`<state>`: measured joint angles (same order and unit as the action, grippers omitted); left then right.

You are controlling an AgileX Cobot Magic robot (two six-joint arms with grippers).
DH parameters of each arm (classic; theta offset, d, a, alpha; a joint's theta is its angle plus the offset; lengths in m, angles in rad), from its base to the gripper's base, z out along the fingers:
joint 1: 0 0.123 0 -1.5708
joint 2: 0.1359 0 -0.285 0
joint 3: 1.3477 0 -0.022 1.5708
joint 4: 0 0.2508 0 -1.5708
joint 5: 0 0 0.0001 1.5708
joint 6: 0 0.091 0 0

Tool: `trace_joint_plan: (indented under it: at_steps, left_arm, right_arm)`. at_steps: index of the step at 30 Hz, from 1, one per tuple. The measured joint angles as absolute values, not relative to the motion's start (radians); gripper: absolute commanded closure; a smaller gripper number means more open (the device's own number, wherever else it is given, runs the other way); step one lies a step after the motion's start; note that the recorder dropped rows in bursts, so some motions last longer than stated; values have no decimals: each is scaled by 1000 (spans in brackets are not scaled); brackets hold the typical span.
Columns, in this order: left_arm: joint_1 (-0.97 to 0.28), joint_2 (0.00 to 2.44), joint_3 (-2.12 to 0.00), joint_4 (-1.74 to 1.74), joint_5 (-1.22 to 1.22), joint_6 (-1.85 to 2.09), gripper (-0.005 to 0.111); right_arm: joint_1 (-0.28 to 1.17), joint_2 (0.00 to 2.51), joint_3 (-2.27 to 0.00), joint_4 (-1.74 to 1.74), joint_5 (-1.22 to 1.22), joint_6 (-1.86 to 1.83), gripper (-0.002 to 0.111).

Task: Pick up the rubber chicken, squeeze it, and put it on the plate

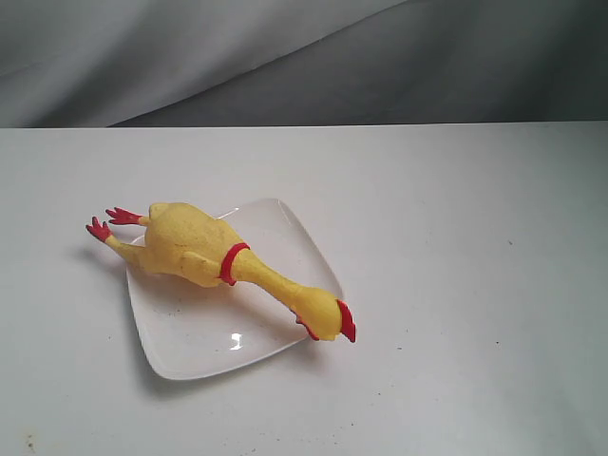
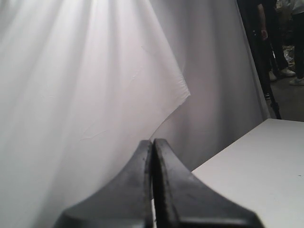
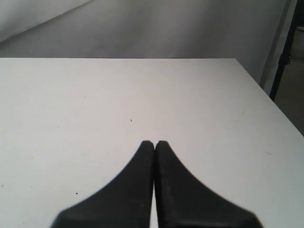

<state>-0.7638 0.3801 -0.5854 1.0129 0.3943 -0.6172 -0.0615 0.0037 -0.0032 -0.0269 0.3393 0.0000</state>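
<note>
The yellow rubber chicken (image 1: 195, 247) lies across the white rounded-square plate (image 1: 190, 332) in the exterior view. Its red feet hang over the plate's far left edge and its red-combed head reaches past the right edge. Neither arm shows in that view. My left gripper (image 2: 153, 142) is shut with nothing in it and faces a white curtain. Over bare table, my right gripper (image 3: 154, 143) is shut too, holding nothing. Neither wrist view shows the chicken or the plate.
The white table (image 1: 456, 237) spreads all round the plate. A grey cloth backdrop (image 1: 285, 57) hangs behind its far edge. The left wrist view shows a table corner (image 2: 266, 161) and people's legs (image 2: 280, 42) beyond the curtain.
</note>
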Motion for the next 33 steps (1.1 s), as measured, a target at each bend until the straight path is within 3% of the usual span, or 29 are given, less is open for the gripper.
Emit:
trace_joint_plan:
  at_steps: [24,28,33]
  left_arm:
    - [-760,379,-585,1013,394,-617,106]
    - [-669,347,-585,1009,380,-617,106]
    - [-432,268,-585,1009,371,-617,106]
  right_arm:
    - [-61,4,-3,-27,343,0,108]
    - [-61,4,-3,-27,343,0,108]
    - [-61,4,-3,-27,343,0,108]
